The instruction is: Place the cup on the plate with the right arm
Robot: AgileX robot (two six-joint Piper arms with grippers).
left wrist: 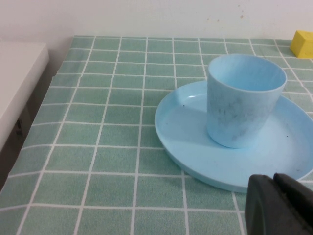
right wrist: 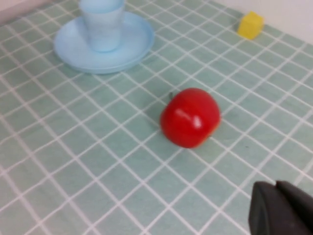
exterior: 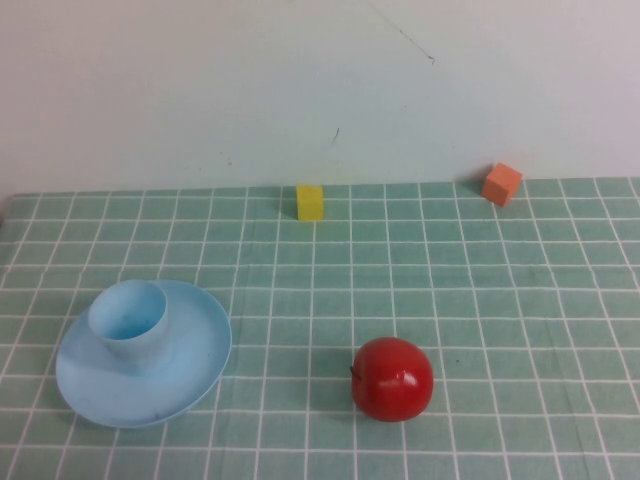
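Bench's got a green cloth (exterior: 500, 300) with a white grid, plain pale wall (exterior: 300, 80) along the far edge; the cup (exterior: 128, 325) stands upright, mouth up, on the plate (exterior: 195, 375) by the near left corner, sitting toward the plate's far left rim. Apple (exterior: 392, 378) near the front middle, yellow cube (exterior: 310, 201) and orange cube (exterior: 501, 184) at the far edge. Left gripper (left wrist: 281, 205) hangs just off the plate's rim, right gripper (right wrist: 283, 208) is near the apple; both only show a dark sliver, but they're closed.
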